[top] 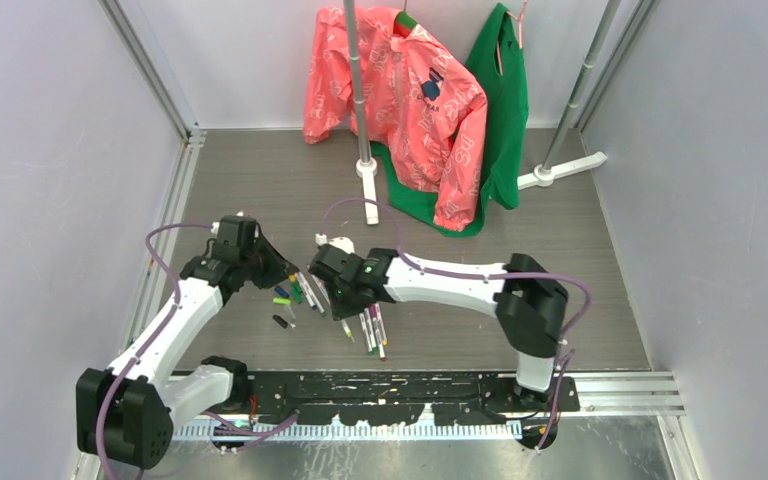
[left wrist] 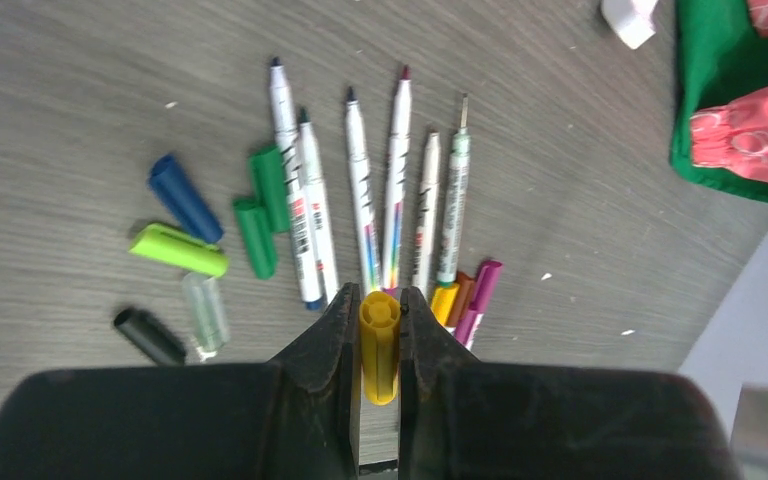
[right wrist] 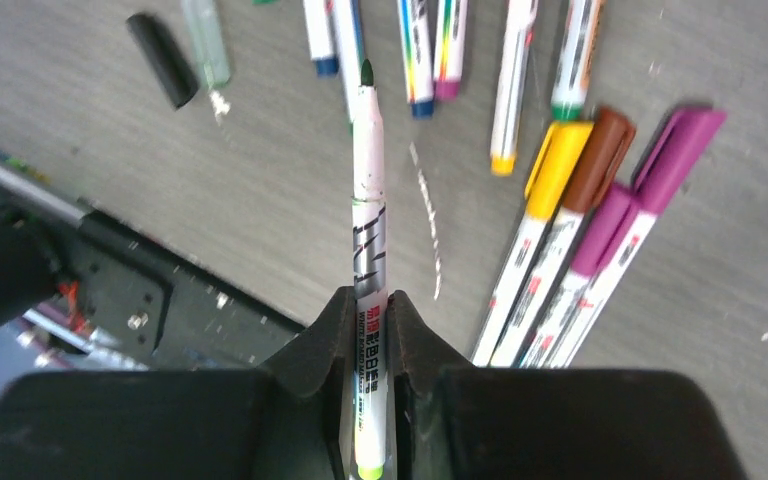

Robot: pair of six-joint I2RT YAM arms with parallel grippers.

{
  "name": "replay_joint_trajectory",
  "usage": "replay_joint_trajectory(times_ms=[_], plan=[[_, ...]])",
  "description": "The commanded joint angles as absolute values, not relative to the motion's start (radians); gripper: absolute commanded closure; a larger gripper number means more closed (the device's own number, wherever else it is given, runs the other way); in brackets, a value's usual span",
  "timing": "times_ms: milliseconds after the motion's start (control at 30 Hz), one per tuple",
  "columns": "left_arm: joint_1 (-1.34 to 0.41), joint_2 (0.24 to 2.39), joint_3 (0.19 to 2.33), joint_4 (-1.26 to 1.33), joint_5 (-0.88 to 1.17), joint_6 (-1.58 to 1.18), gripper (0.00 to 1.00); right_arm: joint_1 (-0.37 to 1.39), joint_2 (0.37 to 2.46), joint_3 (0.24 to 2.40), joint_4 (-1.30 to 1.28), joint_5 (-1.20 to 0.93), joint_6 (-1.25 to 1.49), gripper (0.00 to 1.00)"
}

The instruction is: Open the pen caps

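Note:
My left gripper (left wrist: 379,295) is shut on a yellow pen cap (left wrist: 379,345), held above the table. My right gripper (right wrist: 370,295) is shut on the white barrel of an uncapped pen (right wrist: 368,200) with a dark green tip and a yellow-green tail. Below lie several uncapped pens (left wrist: 360,190) in a row. Loose caps lie beside them: blue (left wrist: 184,197), lime (left wrist: 178,250), two green (left wrist: 254,237), clear (left wrist: 205,312) and black (left wrist: 149,335). Capped pens, yellow (right wrist: 557,165), brown (right wrist: 600,155) and purple (right wrist: 680,145), lie to the right. The two grippers are close together in the top view (top: 300,280).
A pink jacket (top: 420,100) and a green garment (top: 505,100) hang from a rack at the back, their hems on the table. The rack's white feet (top: 368,185) stand behind the pens. A black mounting plate (top: 380,390) runs along the near edge.

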State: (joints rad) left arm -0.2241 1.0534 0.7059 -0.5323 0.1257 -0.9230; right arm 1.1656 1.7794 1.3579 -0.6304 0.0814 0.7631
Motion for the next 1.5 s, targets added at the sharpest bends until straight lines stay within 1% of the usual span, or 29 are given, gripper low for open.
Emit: replay_joint_trajectory(times_ms=[0,167,433,600,767,967,1067,1167,1300,1467], plan=[[-0.223,0.973,0.679,-0.623,0.038,-0.838,1.0,1.136,1.89,1.489,-0.684,0.135,0.643,0.99],[-0.224,0.943,0.676,-0.722,-0.034,-0.802,1.0,1.084,1.997,1.588,-0.696,0.158,0.598,0.99],[-0.222,0.944,0.646,-0.73,-0.089,-0.815,1.0,1.032,2.126,1.728,-0.719,0.159,0.556,0.99],[-0.222,0.973,0.641,-0.728,-0.113,-0.811,0.95,1.015,2.189,1.798,-0.735,0.135,0.548,0.98],[-0.222,1.008,0.634,-0.692,-0.109,-0.811,0.87,1.009,2.217,1.824,-0.731,0.121,0.544,0.91],[-0.222,1.042,0.614,-0.665,-0.11,-0.818,0.74,1.006,2.225,1.817,-0.723,0.113,0.545,0.73],[-0.222,1.038,0.625,-0.676,-0.12,-0.823,0.66,1.006,2.212,1.818,-0.728,0.118,0.546,0.68],[-0.223,1.031,0.65,-0.691,-0.127,-0.826,0.63,1.006,2.2,1.831,-0.745,0.118,0.544,0.65],[-0.222,1.039,0.694,-0.714,-0.134,-0.823,0.62,1.006,2.169,1.839,-0.764,0.131,0.537,0.63],[-0.223,1.035,0.736,-0.727,-0.142,-0.824,0.62,1.006,2.075,1.784,-0.745,0.158,0.543,0.63]])
